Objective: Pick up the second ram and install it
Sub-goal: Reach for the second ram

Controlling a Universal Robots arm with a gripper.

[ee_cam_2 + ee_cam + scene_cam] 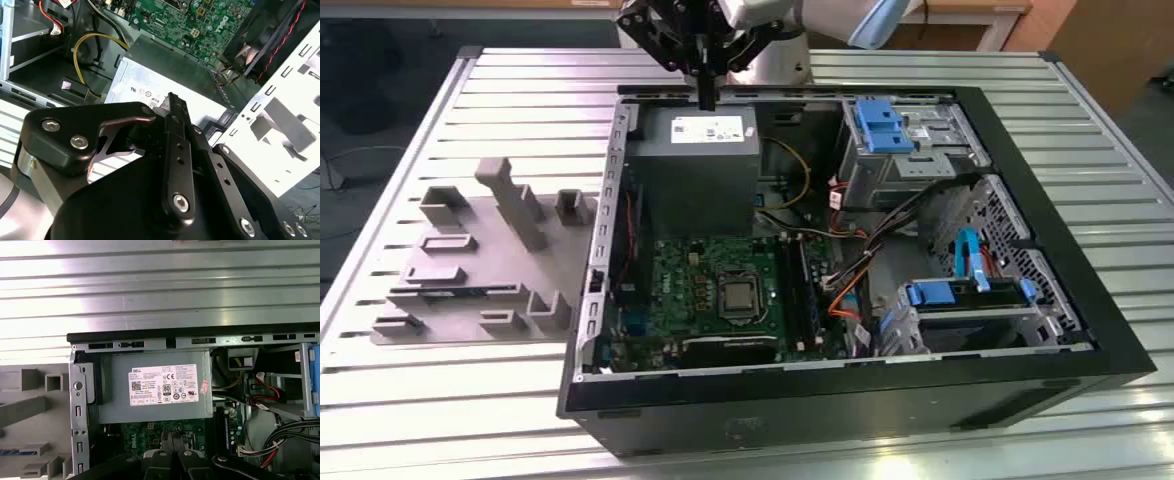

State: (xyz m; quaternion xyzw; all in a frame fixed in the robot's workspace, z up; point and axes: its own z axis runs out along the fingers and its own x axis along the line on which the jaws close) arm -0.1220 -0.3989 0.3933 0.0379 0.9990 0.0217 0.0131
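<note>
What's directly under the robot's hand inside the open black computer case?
A grey metal power supply box with a white label lies below the hand, next to the green motherboard. Whatever sits beneath that box is covered by it, so I can't tell.

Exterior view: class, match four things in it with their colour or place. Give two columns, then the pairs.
1 power supply
2 motherboard
3 drive caddy
4 grey holder block

a blue
b on the table, outside the case
c green
d white label, under the gripper

Pairs: 1-d, 2-c, 3-a, 4-b
</note>
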